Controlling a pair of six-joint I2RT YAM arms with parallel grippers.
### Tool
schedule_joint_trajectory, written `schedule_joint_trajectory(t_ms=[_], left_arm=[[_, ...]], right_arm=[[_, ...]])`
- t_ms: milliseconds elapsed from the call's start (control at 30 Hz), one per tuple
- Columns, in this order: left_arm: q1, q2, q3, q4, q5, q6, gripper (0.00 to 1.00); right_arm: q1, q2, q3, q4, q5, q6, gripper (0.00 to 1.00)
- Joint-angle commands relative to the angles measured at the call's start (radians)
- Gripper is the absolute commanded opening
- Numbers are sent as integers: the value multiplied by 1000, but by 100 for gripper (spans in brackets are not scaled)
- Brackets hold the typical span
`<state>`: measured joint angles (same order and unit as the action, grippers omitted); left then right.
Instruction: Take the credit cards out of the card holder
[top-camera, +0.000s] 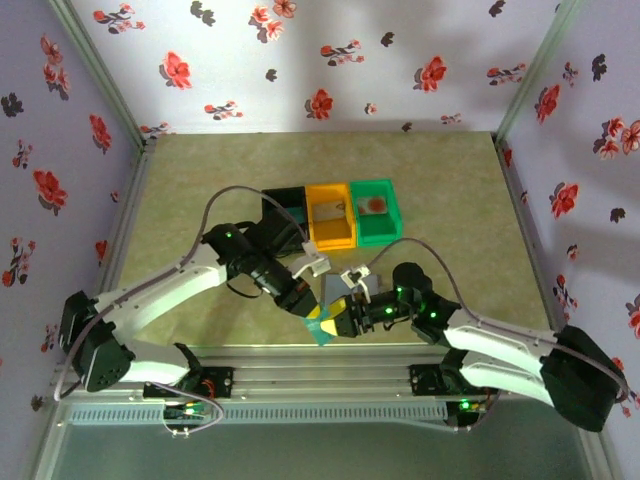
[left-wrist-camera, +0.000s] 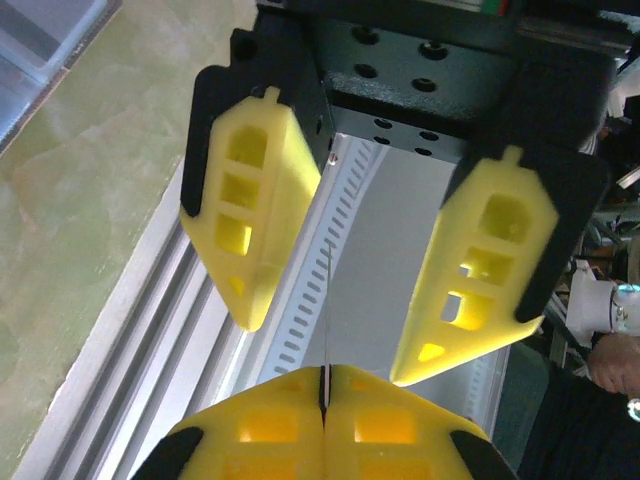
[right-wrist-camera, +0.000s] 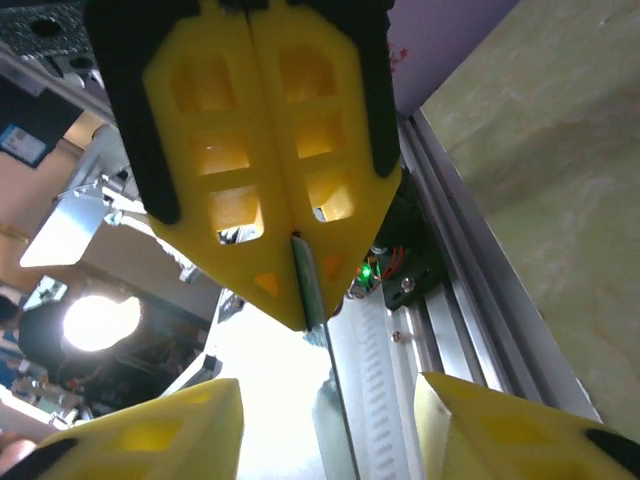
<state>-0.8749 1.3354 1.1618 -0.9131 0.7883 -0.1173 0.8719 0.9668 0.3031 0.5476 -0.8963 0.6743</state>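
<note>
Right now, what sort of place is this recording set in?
Likely a purpose-built robot test booth, not a home: flower-print walls enclose a table, metal rails run along its near edge, and plastic bins sit in the middle.

Blk bin (top-camera: 283, 197), orange bin (top-camera: 312, 215), green bin (top-camera: 375, 239) — walls (top-camera: 250, 60) lilac w/ red+blk flowers — teal card (top-camera: 322, 328).

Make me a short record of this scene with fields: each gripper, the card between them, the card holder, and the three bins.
left gripper: shut on the teal card
teal card: seen edge-on, held above the table's near edge
right gripper: open, fingers apart on either side of that card
card holder: grey, just beyond the grippers, partly hidden by them
green bin: holds a pale card with a red-orange blot
orange bin: seems to hold a grey card
black bin: contents too dark to tell
</note>
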Motion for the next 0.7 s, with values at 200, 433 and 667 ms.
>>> schedule_joint_trajectory(t_ms=[200, 433, 667], left_arm=[[236, -140, -29, 148, -17, -136, 0], [380, -143, -90, 354, -164, -312, 0], [481, -17, -105, 503, -304, -455, 0]], right_arm=[[-70, -337, 55, -438, 385, -159, 78], [-170, -545, 48, -614, 603, -126, 93], [-186, -571, 58, -655, 634, -115, 99]])
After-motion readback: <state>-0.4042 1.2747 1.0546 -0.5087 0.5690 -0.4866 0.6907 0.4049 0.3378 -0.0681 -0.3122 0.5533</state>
